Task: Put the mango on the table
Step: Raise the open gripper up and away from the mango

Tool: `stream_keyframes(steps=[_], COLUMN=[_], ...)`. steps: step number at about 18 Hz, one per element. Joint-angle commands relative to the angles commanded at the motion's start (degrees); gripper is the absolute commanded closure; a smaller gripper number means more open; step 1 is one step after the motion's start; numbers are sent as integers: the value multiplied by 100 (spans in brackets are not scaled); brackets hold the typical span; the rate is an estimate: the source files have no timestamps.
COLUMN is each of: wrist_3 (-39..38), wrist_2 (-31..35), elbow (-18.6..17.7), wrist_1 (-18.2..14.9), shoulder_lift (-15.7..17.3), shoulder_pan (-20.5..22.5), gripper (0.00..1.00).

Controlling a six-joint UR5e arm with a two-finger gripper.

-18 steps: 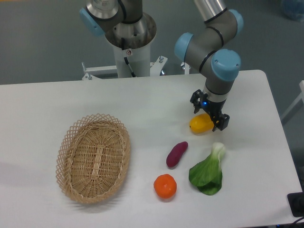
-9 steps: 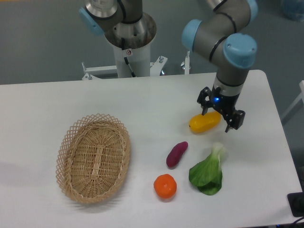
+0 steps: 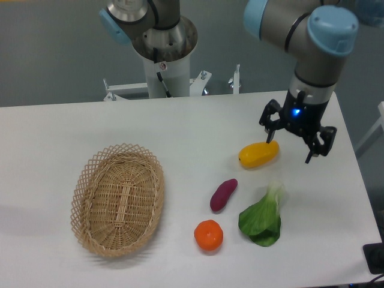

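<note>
On the table (image 3: 72,129), right of the basket (image 3: 118,198) and well apart from it, the mango (image 3: 258,154) lies on its side, resting on the white surface with nothing holding it. A second ago the gripper (image 3: 290,146) was closed around this fruit; it has since released, lifted and drawn off to the right, and now hangs with its jaws spread wide and empty, the nearer finger just above the mango's right end and apparently clear of it. The mango has kept its spot across that interval, so the placement looks complete and only the arm's retreat remains. The mango is a smooth, glossy yellow-orange oval, elongated and slightly tilted. The table is flat, matte white, with a rounded corner at the far right. The basket is an oval of open woven wicker, pale tan, with a lattice rim. Between basket and mango, nearer the mango, lie a small purple sweet potato (image 3: 223,194), tapered and dull-skinned, and a round orange tangerine (image 3: 208,234). A leafy green vegetable (image 3: 261,218) with a pale stalk lies just below the mango, apart from it.
</note>
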Motion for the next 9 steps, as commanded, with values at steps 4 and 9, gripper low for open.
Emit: stream_keyframes(steps=[4, 9], wrist_3=[26, -9], wrist_2=[317, 282], elbow=[62, 80], wrist_1=[-9, 8], shoulder_lift=[-9, -9], shoulder_pan=[-44, -70], gripper=[0, 0])
